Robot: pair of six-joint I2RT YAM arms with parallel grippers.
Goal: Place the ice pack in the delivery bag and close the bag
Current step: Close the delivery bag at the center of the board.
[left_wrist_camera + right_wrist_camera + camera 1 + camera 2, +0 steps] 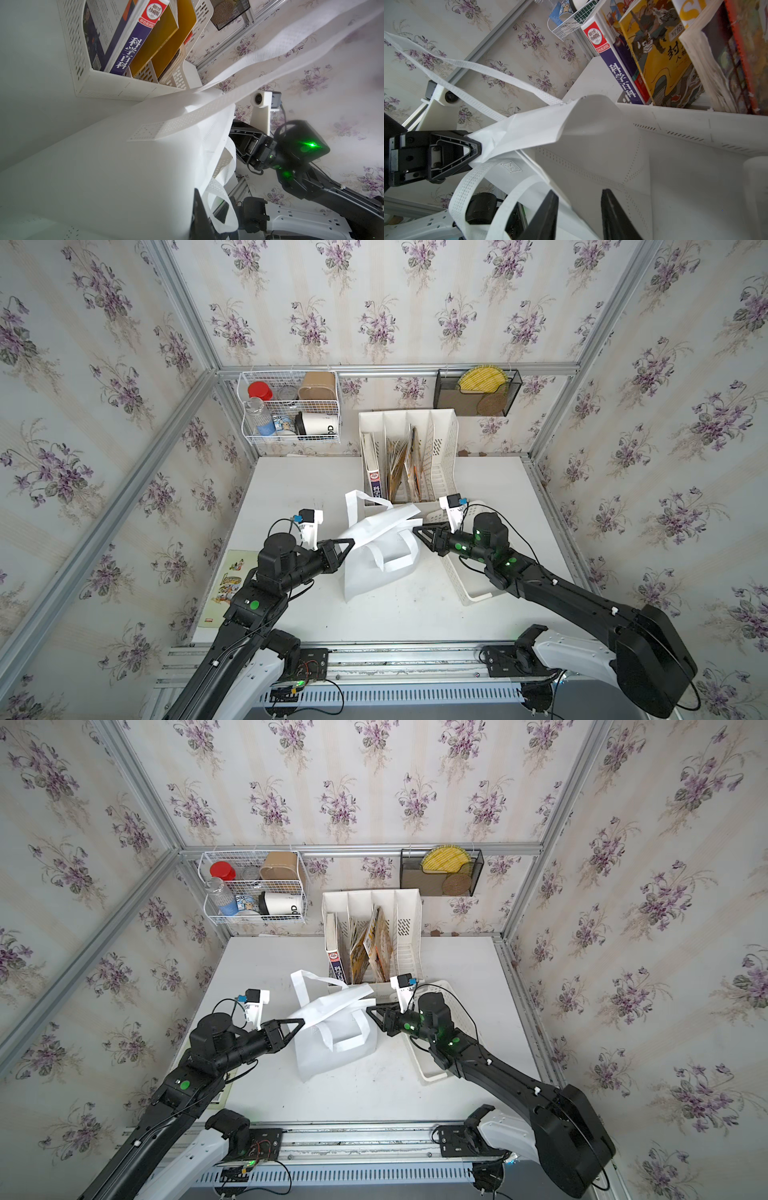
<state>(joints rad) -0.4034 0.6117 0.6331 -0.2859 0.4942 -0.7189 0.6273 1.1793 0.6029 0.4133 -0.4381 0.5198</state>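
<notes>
White cloth: we count one bag (374,568) at frame centre and two arms (291,564) levelled toward it; left gripper (348,544) pinches its rim, right gripper (417,531) sits at the opposite edge, jaws apart.

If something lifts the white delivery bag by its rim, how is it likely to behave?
Probably floppy: the delivery bag creases where the left gripper pinches its rim, and its strap handles droop. Likely light for its size, since it looks like thin fabric. A push would probably crumple or slide it, not tip it.
</notes>
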